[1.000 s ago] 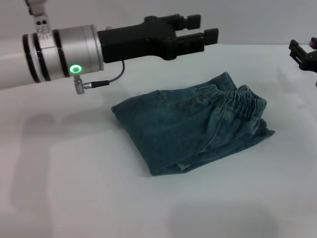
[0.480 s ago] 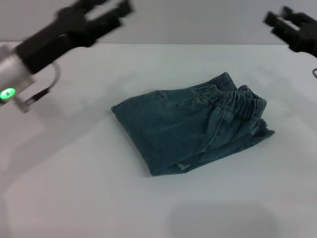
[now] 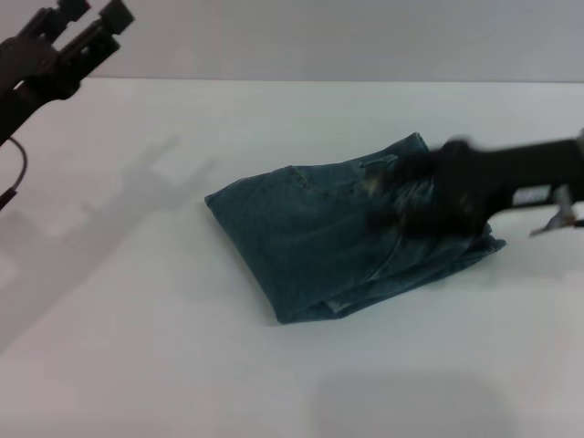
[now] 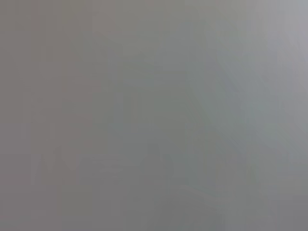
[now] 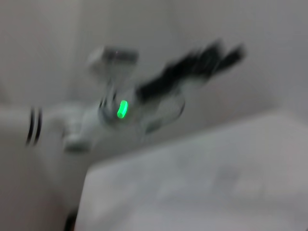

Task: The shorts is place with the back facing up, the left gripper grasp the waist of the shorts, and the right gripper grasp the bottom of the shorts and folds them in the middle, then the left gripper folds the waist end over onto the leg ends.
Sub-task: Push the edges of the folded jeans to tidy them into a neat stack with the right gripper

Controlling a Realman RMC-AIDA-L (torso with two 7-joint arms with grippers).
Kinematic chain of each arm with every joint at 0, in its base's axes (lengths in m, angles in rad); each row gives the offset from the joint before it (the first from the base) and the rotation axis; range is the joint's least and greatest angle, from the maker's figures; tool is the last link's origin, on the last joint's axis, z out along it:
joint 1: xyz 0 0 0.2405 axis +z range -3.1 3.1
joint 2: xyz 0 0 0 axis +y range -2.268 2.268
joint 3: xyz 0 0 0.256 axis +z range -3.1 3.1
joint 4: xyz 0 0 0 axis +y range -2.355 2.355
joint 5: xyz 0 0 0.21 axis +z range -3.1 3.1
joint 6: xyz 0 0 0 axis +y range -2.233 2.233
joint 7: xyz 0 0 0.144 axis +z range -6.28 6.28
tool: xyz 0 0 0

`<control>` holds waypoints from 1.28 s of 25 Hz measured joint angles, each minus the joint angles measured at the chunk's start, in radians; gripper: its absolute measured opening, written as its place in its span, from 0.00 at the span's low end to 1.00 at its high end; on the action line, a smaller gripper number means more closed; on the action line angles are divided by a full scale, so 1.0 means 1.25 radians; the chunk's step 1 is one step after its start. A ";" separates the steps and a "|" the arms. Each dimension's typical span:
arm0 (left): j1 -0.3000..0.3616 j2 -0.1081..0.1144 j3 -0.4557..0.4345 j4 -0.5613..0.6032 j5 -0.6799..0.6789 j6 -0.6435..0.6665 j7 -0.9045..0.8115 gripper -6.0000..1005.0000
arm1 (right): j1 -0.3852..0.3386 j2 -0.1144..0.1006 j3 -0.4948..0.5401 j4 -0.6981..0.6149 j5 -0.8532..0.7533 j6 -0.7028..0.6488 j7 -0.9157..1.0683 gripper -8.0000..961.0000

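The blue denim shorts [image 3: 306, 233] lie folded into a compact bundle in the middle of the white table [image 3: 137, 347]. Their elastic waist end lies to the right, mostly hidden behind my right arm. My right gripper [image 3: 406, 196] is a dark motion-blurred shape reaching in from the right, over that waist end. My left gripper [image 3: 91, 20] is raised at the far left, well away from the shorts, open and holding nothing. The right wrist view shows the left arm's green light [image 5: 122, 109] and the left gripper [image 5: 211, 57] in the air beyond the table.
The white table's far edge [image 3: 319, 80] meets a grey wall. Bare tabletop [image 3: 411, 365] surrounds the shorts on the near and left sides. The left wrist view shows only plain grey.
My left arm has swung away from above the shorts to the far left. My right arm has come in from the upper right and now reaches over the shorts' right end. The shorts have not moved.
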 joint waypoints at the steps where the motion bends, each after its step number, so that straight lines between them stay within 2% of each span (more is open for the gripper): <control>1: 0.001 0.000 -0.007 -0.004 0.000 0.000 0.001 0.84 | 0.010 0.007 -0.011 -0.003 -0.036 -0.001 0.008 0.58; 6: 0.003 0.000 -0.022 -0.020 -0.003 0.003 0.010 0.84 | 0.061 0.069 -0.034 0.001 -0.236 0.018 0.021 0.58; 9: 0.003 0.000 -0.022 -0.028 -0.004 0.003 0.011 0.84 | 0.085 0.086 -0.057 0.031 -0.280 0.049 0.022 0.58; 15: 0.001 0.000 -0.024 -0.038 -0.005 0.004 0.011 0.84 | 0.128 0.090 -0.133 0.121 -0.267 0.127 0.023 0.58; 26: -0.003 0.000 -0.022 -0.040 -0.005 0.005 0.005 0.84 | 0.143 0.092 -0.225 0.141 -0.189 0.229 0.027 0.58; 32: 0.000 0.000 -0.023 -0.035 -0.005 0.009 0.001 0.84 | 0.159 0.094 -0.247 0.163 -0.180 0.284 0.028 0.58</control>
